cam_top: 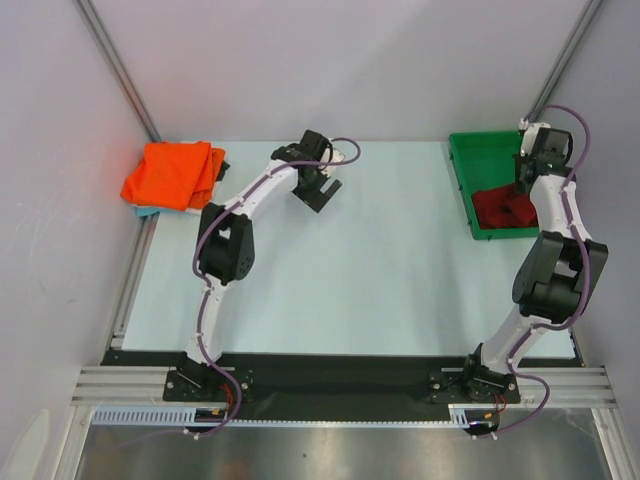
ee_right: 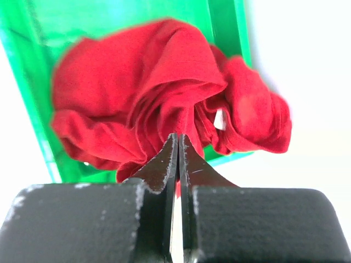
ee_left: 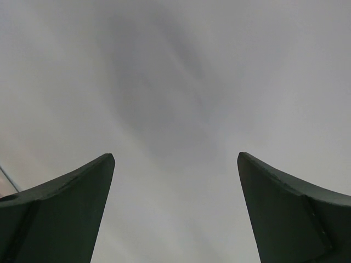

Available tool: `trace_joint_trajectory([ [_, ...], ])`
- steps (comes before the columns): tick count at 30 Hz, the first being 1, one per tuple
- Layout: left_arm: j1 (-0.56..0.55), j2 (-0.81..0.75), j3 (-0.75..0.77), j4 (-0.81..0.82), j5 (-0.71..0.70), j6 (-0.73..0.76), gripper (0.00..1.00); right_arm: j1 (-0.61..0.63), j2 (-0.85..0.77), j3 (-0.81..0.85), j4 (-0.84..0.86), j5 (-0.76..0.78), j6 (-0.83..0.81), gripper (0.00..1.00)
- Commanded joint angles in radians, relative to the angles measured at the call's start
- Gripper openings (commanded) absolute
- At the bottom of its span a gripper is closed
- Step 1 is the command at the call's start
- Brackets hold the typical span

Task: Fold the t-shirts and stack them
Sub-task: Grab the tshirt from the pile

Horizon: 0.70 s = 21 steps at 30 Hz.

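Observation:
A crumpled dark red t-shirt (cam_top: 503, 209) lies bunched in the near end of a green tray (cam_top: 463, 185) at the back right. My right gripper (cam_top: 526, 182) hangs over it. In the right wrist view its jaws are pressed together at the tips (ee_right: 179, 138), pinching a fold of the red cloth (ee_right: 148, 93). A folded bright orange t-shirt (cam_top: 175, 174) rests at the back left, with a teal-blue one (cam_top: 146, 211) peeking out beneath it. My left gripper (cam_top: 322, 192) hovers open right of the orange shirt; between its fingers (ee_left: 175, 159) only a blurred grey surface shows.
The green tray's far half (cam_top: 485, 150) holds nothing. Its wall (ee_right: 27, 93) frames the red cloth in the right wrist view. Grey walls and metal posts close in the table at the back and sides. Both arm bases sit at the near edge.

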Motion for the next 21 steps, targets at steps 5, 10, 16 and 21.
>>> trace_joint_trajectory([
  [5, 0.057, -0.040, 0.042, 0.026, 0.049, -0.017, 1.00, 0.102, -0.090, 0.249, 0.022, -0.083, -0.051, 0.00],
  [10, 0.055, -0.029, 0.070, 0.021, 0.059, -0.036, 1.00, 0.184, -0.046, 0.430, 0.011, -0.080, -0.061, 0.00],
  [16, 0.057, -0.028, 0.090, 0.032, 0.036, -0.022, 1.00, 0.335, -0.052, 0.553, 0.071, -0.098, -0.134, 0.00],
  [21, 0.066, -0.034, 0.108, 0.039, 0.029, -0.023, 1.00, 0.467, -0.052, 0.650, 0.176, -0.147, -0.247, 0.00],
])
